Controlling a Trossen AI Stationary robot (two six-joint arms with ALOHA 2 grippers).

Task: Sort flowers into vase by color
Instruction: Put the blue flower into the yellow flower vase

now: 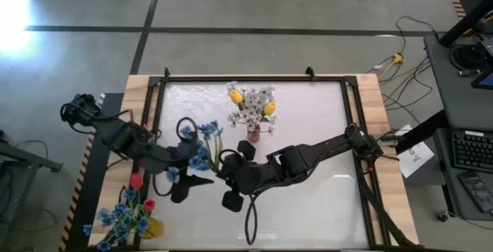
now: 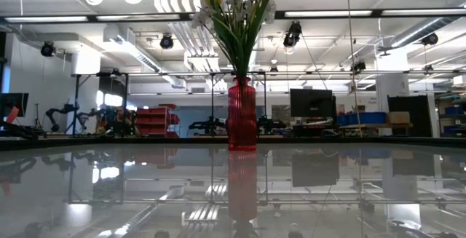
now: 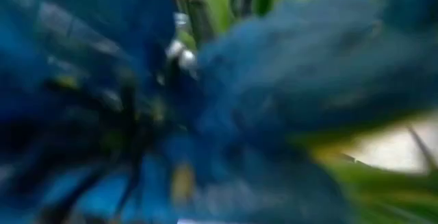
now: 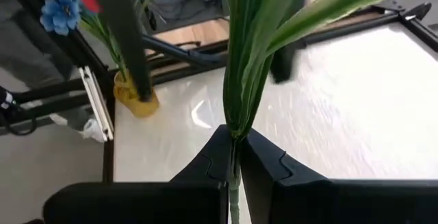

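A blue flower (image 1: 202, 140) with a green stem and long leaves (image 4: 239, 66) hangs over the table's left half, between my two arms. My right gripper (image 4: 233, 148) comes in from the right and is shut on its stem. My left gripper (image 1: 185, 156) reaches in from the left, right at the blue blossoms (image 3: 205, 114), which fill the left wrist view and hide its fingers. A red vase (image 2: 242, 114) at the far middle holds white and yellow flowers (image 1: 253, 105). A yellow vase (image 4: 137, 97) at the near left corner holds blue and red flowers (image 1: 127, 213). My right gripper pinches the blue flower's stem (image 4: 234, 131) between its two fingers, just below where the leaves spread. The fingers come from the table's right, slanting down. Stem and leaves run out past the fingertips toward the blossoms and sit clear of the table.
A black frame (image 1: 254, 80) borders the glossy white table top. Bare surface lies to the right and near side of the red vase. Cables and a desk with a keyboard (image 1: 470, 148) are on the floor side beyond the table's right edge.
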